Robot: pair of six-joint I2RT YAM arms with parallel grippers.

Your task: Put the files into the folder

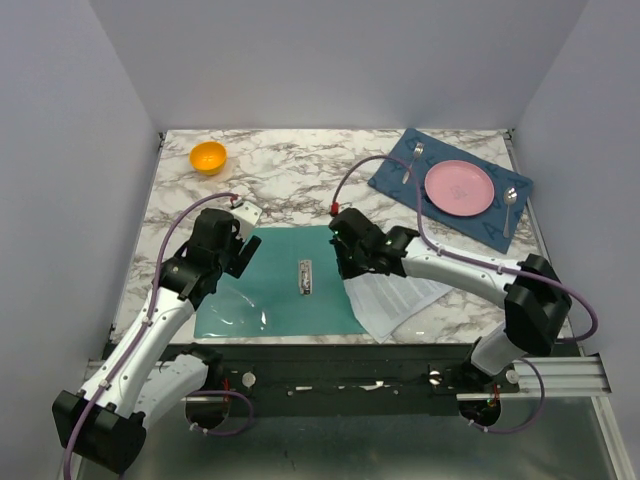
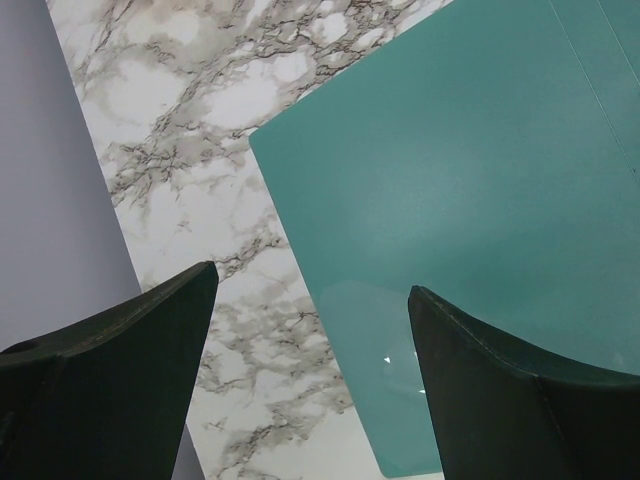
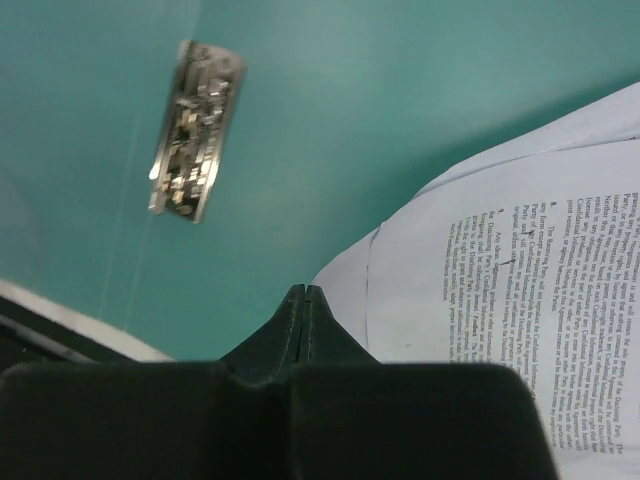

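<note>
Right wrist: right claw (image 3: 307,292) closed above folder (image 3: 350,100), holding files (image 3: 500,300).

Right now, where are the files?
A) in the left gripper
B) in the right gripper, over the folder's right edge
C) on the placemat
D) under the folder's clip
B: the right gripper holds the files by a corner over the right edge of the folder, away from its clip, and the left gripper is open and empty.
</note>
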